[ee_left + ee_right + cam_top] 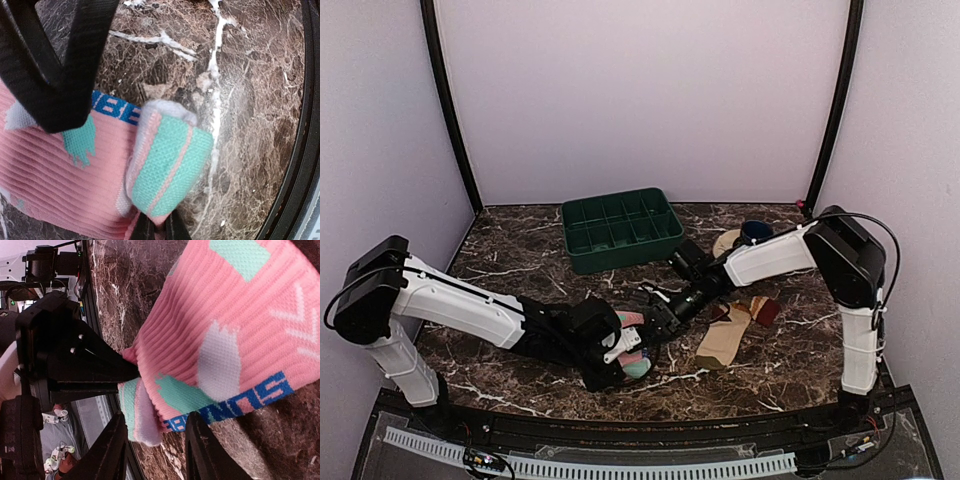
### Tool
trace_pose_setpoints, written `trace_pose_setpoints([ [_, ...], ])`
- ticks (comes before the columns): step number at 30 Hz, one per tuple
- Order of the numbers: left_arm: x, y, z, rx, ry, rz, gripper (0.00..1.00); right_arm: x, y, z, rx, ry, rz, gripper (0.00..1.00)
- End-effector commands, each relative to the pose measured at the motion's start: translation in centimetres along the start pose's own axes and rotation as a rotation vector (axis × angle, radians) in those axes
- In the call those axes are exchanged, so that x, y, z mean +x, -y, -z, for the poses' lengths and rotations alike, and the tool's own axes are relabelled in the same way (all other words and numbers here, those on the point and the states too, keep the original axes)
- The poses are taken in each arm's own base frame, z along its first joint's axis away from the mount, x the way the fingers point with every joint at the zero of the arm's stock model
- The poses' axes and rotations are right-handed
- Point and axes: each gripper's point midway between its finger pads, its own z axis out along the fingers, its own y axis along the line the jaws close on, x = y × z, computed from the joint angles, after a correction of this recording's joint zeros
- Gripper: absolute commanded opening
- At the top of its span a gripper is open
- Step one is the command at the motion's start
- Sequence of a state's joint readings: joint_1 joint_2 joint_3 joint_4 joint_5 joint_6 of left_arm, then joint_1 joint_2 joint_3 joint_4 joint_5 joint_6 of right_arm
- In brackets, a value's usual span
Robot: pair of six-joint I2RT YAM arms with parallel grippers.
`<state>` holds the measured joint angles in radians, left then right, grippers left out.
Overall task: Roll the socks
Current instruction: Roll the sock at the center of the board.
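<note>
The pink sock [638, 366] with teal and white patches lies at the table's near centre, partly folded over on itself. My left gripper [159, 225] is shut on its teal-striped end [170, 160]. My right gripper [156, 417] stands open right against the sock's blue-lettered edge [225, 405], its fingers [112, 450] on either side of the folded corner without pinching it. In the top view the right gripper [655, 312] is just above the left gripper [620, 350]. The tan sock [725, 340] with maroon patches lies flat to the right, untouched.
A dark green compartment tray [620, 230] sits at the back centre. A small blue and tan round object [745, 237] rests behind the right arm's forearm. The table's front rail [300, 150] runs close to the pink sock.
</note>
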<state>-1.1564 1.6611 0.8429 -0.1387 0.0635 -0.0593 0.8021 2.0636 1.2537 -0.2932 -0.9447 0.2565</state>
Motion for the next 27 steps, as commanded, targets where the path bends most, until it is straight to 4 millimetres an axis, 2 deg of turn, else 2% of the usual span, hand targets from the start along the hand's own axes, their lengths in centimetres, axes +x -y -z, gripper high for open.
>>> trace_pose_setpoints([
  [1, 4.6, 0.7, 0.1, 0.086, -0.173, 0.088, 0.00, -1.3, -0.2, 1.3, 0.048, 0.102, 0.069, 0.36],
  [3, 4.4, 0.6, 0.3, 0.105, -0.173, 0.110, 0.00, -1.6, -0.9, 1.8, 0.042, 0.128, 0.105, 0.36],
  [6, 4.4, 0.5, 0.5, 0.145, -0.185, 0.150, 0.00, -0.5, -0.8, 2.1, 0.055, 0.144, 0.115, 0.36],
  [7, 4.2, 0.5, 0.5, 0.163, -0.184, 0.164, 0.00, -0.9, 0.1, 2.5, 0.125, 0.176, 0.132, 0.37],
  [9, 4.1, 0.6, 0.7, 0.198, -0.187, 0.189, 0.00, -0.8, 0.7, 3.1, 0.182, 0.213, 0.162, 0.37],
  [15, 3.5, 0.4, 1.3, 0.280, -0.171, 0.246, 0.00, -0.3, 0.2, 4.3, 0.280, 0.273, 0.273, 0.39],
  [20, 3.0, 0.4, 1.6, 0.344, -0.171, 0.278, 0.00, 0.4, -0.8, 4.2, 0.398, 0.277, 0.421, 0.42],
  [27, 2.8, 0.0, 1.8, 0.455, -0.190, 0.325, 0.00, 2.1, -3.2, 2.3, 0.531, 0.228, 0.664, 0.45],
])
